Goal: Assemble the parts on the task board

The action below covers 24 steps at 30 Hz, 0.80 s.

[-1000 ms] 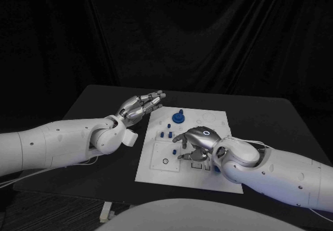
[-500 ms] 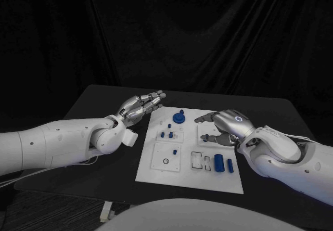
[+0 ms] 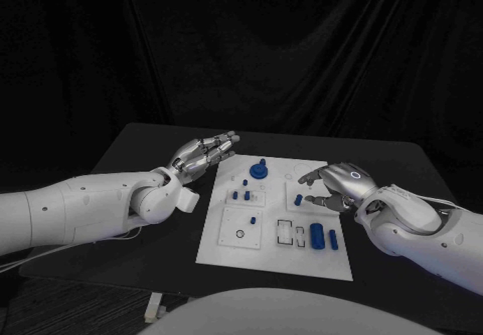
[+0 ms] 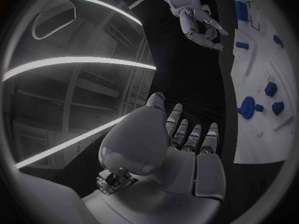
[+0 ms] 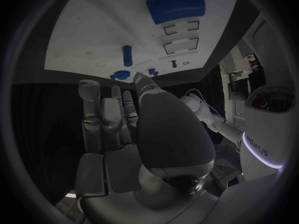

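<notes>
On white task board (image 3: 227, 244), blue parts (image 3: 317, 235)

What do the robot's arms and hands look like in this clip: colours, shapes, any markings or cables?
Both arms are bulky, rounded glossy white shells. The left hand and right hand are silver metal with segmented fingers. The right hand's back carries a small glowing ring mark. A thin pale cable runs beneath the left arm.
</notes>
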Each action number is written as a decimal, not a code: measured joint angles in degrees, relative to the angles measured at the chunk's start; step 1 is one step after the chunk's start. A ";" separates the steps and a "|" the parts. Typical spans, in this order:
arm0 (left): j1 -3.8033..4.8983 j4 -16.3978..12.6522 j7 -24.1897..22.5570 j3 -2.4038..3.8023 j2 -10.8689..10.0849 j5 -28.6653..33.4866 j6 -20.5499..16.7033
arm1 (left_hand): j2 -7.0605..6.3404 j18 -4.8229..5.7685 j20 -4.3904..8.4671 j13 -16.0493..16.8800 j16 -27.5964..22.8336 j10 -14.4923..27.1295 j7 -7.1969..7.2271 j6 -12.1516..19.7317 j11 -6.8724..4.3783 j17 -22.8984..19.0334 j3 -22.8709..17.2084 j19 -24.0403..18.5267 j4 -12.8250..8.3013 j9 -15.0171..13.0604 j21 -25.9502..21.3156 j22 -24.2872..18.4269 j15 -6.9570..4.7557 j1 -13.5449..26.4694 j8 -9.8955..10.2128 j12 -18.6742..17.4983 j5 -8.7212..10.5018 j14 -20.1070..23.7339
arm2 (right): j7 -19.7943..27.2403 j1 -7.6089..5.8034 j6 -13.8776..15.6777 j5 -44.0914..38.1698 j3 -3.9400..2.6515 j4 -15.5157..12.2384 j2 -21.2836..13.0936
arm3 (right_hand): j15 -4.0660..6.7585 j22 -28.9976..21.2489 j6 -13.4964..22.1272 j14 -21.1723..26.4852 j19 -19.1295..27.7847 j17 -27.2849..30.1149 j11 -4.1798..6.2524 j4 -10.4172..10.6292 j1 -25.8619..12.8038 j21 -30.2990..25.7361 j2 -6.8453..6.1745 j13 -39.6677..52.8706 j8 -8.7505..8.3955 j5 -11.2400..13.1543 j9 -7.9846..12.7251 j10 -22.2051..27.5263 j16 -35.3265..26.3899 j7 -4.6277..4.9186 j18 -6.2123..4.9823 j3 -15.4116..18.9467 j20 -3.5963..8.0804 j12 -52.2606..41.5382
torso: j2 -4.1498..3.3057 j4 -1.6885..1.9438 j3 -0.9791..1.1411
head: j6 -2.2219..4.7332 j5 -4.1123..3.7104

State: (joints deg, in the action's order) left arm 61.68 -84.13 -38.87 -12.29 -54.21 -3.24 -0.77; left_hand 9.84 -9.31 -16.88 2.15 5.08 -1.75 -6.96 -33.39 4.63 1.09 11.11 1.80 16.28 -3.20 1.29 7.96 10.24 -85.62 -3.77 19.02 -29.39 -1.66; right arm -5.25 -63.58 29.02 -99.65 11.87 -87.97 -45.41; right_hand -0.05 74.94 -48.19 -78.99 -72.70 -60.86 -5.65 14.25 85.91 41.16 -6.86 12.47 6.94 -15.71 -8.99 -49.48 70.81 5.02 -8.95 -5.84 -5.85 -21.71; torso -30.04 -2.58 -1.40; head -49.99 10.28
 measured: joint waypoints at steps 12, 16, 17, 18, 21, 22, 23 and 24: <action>-0.03 0.03 0.00 -0.01 0.04 0.00 0.01 | 0.00 0.00 0.00 0.00 0.23 0.02 -0.21 -0.21 0.01 0.00 0.00 0.00 0.00 0.01 0.00 -0.01 0.00 0.00 0.00 0.00 -0.21 0.00 | 0.01 1.28 -2.36 0.17 0.00 4.33 3.05 | -0.11 -0.01 -0.45 0.53 0.00 0.91 0.01 0.68 -1.35 -0.91 0.09 0.49 0.00 6.67 -0.15 0.47 -0.27 0.89 0.00 1.33 0.00 -1.37 | -0.07 -0.05 0.01 | 0.00 0.27; -0.03 0.08 0.00 -0.01 0.05 0.00 0.01 | 0.00 0.00 0.00 0.00 0.23 0.21 -0.21 -0.21 0.20 0.00 0.00 0.00 0.00 0.01 0.00 -0.01 0.00 0.00 0.00 0.00 -0.21 0.00 | 0.11 1.46 -2.82 0.19 0.00 5.51 4.10 | -0.26 -0.01 -0.65 0.67 0.23 1.27 0.01 0.68 -1.35 -1.15 0.09 0.57 0.00 6.53 -0.15 0.47 -0.68 1.57 0.00 1.33 -0.22 -1.59 | -0.05 0.04 0.02 | 0.00 0.07; -0.04 0.11 0.00 -0.01 0.07 0.00 0.02 | 0.00 0.00 0.00 0.00 0.23 0.21 -0.21 -0.21 0.20 0.00 0.00 0.00 0.00 0.01 0.00 -0.01 0.00 0.00 0.00 0.00 -0.21 0.00 | 0.13 1.49 -2.90 0.19 0.00 5.80 4.36 | -0.33 -0.01 -0.62 0.75 0.21 1.36 0.01 0.66 -1.33 -1.28 0.10 0.57 0.00 6.22 -0.15 0.46 -0.68 1.87 0.00 1.35 -0.21 -1.60 | -0.04 0.05 0.01 | 0.00 0.05; -0.04 0.12 0.00 -0.01 0.09 0.00 0.02 | 0.00 0.00 0.00 0.00 0.23 0.21 -0.21 -0.21 0.20 0.00 0.00 0.00 0.00 0.01 0.00 -0.01 0.00 0.00 0.00 0.00 -0.21 0.00 | 0.16 1.52 -2.97 0.20 0.00 6.06 4.62 | -0.33 -0.01 -0.95 0.75 0.22 1.54 0.01 0.24 -1.06 -1.51 0.37 0.57 0.00 5.27 -0.15 0.47 -0.68 2.20 0.00 1.28 -0.21 -1.60 | -0.04 0.05 0.02 | 0.00 0.03; -0.06 0.13 0.00 -0.01 0.15 0.00 0.03 | 0.00 0.00 0.00 0.00 0.23 0.21 -0.21 -0.21 0.20 0.00 0.00 0.00 0.00 0.01 0.00 -0.01 0.00 0.00 0.00 0.00 -0.21 0.00 | 0.29 1.60 -3.21 0.23 -0.01 6.97 5.47 | -0.23 -0.01 -1.54 1.26 0.42 2.01 0.01 -0.28 -0.24 -2.16 1.15 0.56 0.00 3.20 -0.14 0.46 -1.13 2.79 0.00 0.84 -0.42 -1.81 | -0.02 0.07 0.01 | 0.00 0.04; -0.06 0.13 0.00 -0.01 0.17 0.00 0.04 | 0.00 0.00 0.00 0.00 0.23 0.21 -0.21 -0.21 0.20 0.00 0.00 0.00 0.00 0.01 0.00 -0.01 0.00 0.00 0.00 0.00 -0.21 0.00 | 0.37 1.65 -3.31 0.29 -0.01 7.34 5.84 | -0.44 -0.01 -1.66 1.47 0.54 2.21 0.01 -0.47 0.11 -2.48 1.16 0.56 0.00 2.20 -0.14 0.47 -1.34 2.91 0.00 0.65 -0.54 -1.81 | -0.02 0.07 0.01 | 0.00 0.04; -0.07 0.13 0.00 -0.01 0.18 0.00 0.04 | 0.00 0.00 0.00 0.00 0.23 0.21 -0.21 -0.21 0.20 0.00 0.00 0.00 0.00 0.01 0.00 -0.01 0.00 0.00 0.00 0.00 -0.21 0.00 | 0.45 1.69 -3.40 0.36 -0.02 7.59 6.10 | -0.52 -0.01 -1.77 1.55 0.63 2.40 0.01 -0.63 0.47 -2.74 1.05 0.53 0.00 1.33 -0.14 0.47 -1.57 3.02 0.00 0.49 -0.63 -1.81 | -0.02 0.07 0.01 | 0.00 0.05; -0.07 0.13 0.00 -0.01 0.19 0.00 0.04 | 0.00 0.00 0.00 0.00 0.23 0.21 -0.21 -0.21 0.20 0.00 0.00 0.00 0.00 0.01 0.00 -0.01 0.00 0.00 0.00 0.00 -0.21 0.00 | 0.54 1.73 -3.50 0.44 -0.02 7.86 6.37 | -0.53 -0.01 -1.99 1.55 0.63 2.44 0.01 -0.84 0.94 -2.83 1.19 0.47 0.00 0.33 -0.16 0.46 -1.60 3.23 0.00 0.28 -0.63 -1.81 | -0.02 0.06 0.01 | 0.00 0.05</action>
State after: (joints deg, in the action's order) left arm 61.61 -84.01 -38.87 -12.30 -54.03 -3.24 -0.72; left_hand 9.83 -9.31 -16.88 2.15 5.31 -1.54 -7.17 -33.60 4.83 1.08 11.11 1.79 16.28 -3.19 1.29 7.94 10.24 -85.63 -3.77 19.02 -29.60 -1.65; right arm -4.72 -61.85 25.51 -99.21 11.85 -80.12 -39.04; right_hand -0.57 74.93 -50.18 -77.44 -72.07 -58.42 -5.64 13.41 86.85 38.33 -5.67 12.94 6.94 -15.38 -9.15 -49.02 69.20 8.25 -8.96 -5.56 -6.47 -23.52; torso -30.05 -2.52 -1.39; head -49.99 10.33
